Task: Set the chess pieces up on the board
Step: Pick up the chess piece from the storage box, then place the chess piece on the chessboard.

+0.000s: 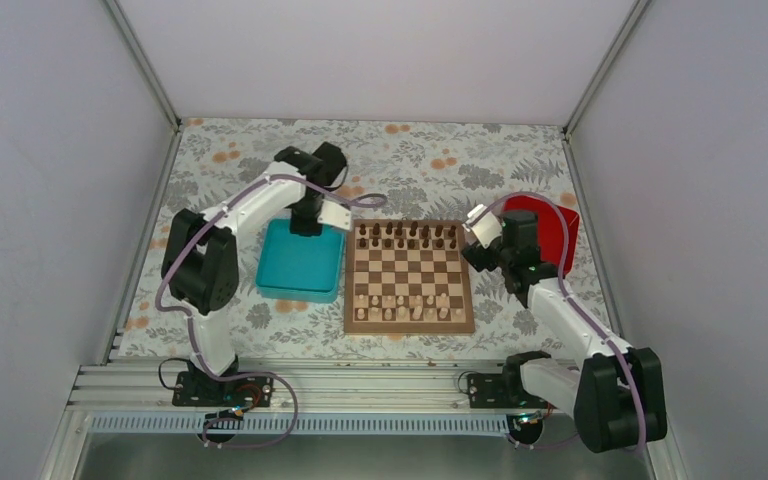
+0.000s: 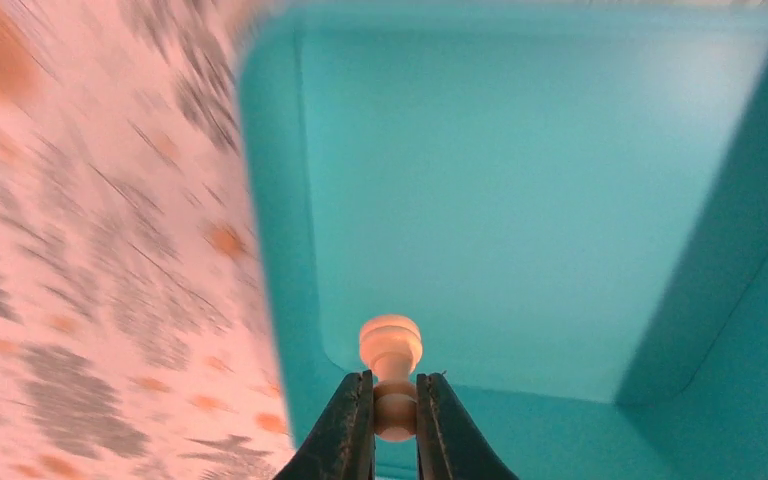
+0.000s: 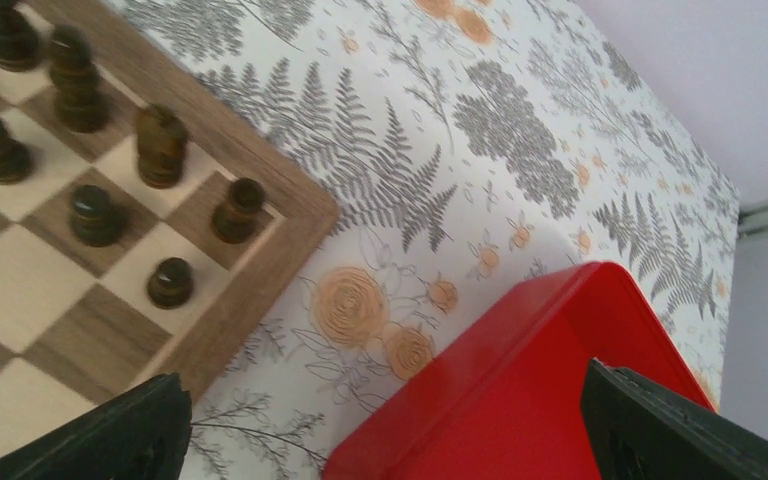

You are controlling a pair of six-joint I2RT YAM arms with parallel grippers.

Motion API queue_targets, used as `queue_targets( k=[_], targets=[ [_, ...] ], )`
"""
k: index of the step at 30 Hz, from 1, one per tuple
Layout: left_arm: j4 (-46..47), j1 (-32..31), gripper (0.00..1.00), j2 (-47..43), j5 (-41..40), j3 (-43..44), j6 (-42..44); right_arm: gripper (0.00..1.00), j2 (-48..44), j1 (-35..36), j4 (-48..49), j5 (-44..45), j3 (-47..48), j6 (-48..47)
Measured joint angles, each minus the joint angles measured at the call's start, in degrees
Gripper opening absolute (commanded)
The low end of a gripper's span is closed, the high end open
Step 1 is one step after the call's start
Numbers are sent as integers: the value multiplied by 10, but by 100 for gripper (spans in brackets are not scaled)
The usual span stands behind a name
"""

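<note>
My left gripper (image 2: 395,405) is shut on one pale beige chess piece (image 2: 392,348), a pawn pinched at its neck, and holds it over the teal tray (image 2: 520,200). From above, that gripper (image 1: 305,226) hangs over the tray's far edge. The board (image 1: 409,272) lies mid-table, with several pale chess pieces (image 1: 410,305) on its near rows and dark pieces (image 1: 407,235) on its far rows. My right gripper (image 3: 385,420) stands open and holds nothing, above the table between the board's corner (image 3: 260,260) and the red box (image 3: 520,400).
The teal tray (image 1: 300,262) sits just left of the board and the red box (image 1: 558,232) just right of it. Dark pieces (image 3: 160,145) stand near the board corner by my right gripper. Grey walls close in the flower-patterned table.
</note>
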Motion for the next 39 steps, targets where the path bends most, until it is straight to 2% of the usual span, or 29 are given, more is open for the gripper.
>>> queue_targets(
  k=[7, 11, 17, 25, 30, 39],
  targets=[
    [-59, -149, 8, 5, 11, 169, -28, 100, 8, -78, -7, 5, 32, 17],
    [-75, -220, 8, 41, 9, 243, -32, 100, 9, -129, -8, 12, 56, 35],
    [-82, -285, 7, 153, 10, 357, -30, 100, 17, -211, -12, 12, 75, 57],
    [-87, -348, 5, 274, 12, 495, -5, 100, 23, -253, -17, 10, 80, 69],
    [-87, -386, 4, 302, 12, 539, 10, 100, 35, -268, -17, 10, 82, 72],
    [-89, -421, 3, 318, 15, 547, 29, 100, 36, -275, -18, 1, 82, 74]
  ],
)
